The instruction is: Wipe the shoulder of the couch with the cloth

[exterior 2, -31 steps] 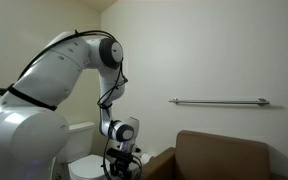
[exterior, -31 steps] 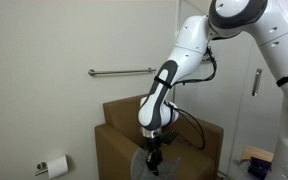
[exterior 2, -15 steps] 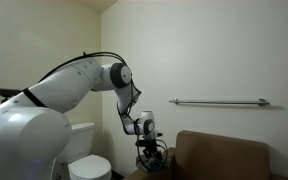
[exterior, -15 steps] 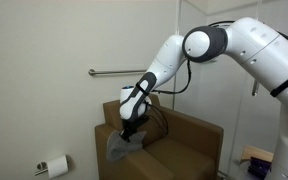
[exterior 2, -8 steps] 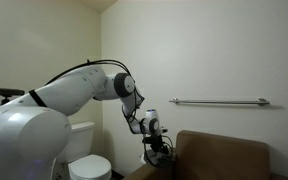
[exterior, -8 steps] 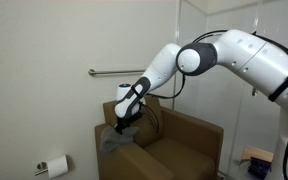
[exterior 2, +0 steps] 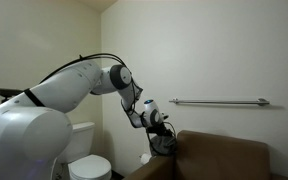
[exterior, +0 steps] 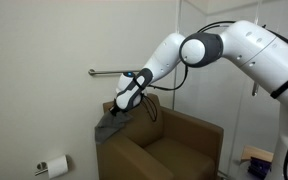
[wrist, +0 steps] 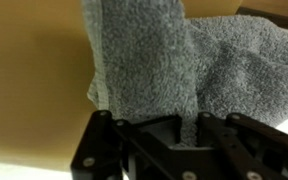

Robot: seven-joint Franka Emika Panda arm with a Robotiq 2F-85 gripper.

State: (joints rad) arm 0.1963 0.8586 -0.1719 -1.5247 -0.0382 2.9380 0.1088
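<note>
Cloth: grey terry cloth [wrist: 154, 60] — soft, limp and light; I judge it will bunch as I drag it, so a gathered fold is the best hold.
Pincer: black Robotiq gripper [wrist: 159, 128], clamped on that fold.
Place: draped over the brown couch [exterior: 179, 145] — its upper corner.

we see a white glossy robot arm [exterior: 246, 40] built of fat rounded shells, with a dark grey round joint cap [exterior: 202, 50] at one bend and dark seams between links. thin black cables [exterior 2: 82, 60] arc along it. it ends in a black boxy gripper [wrist: 156, 128] with matte black fingers [wrist: 102, 140].
</note>
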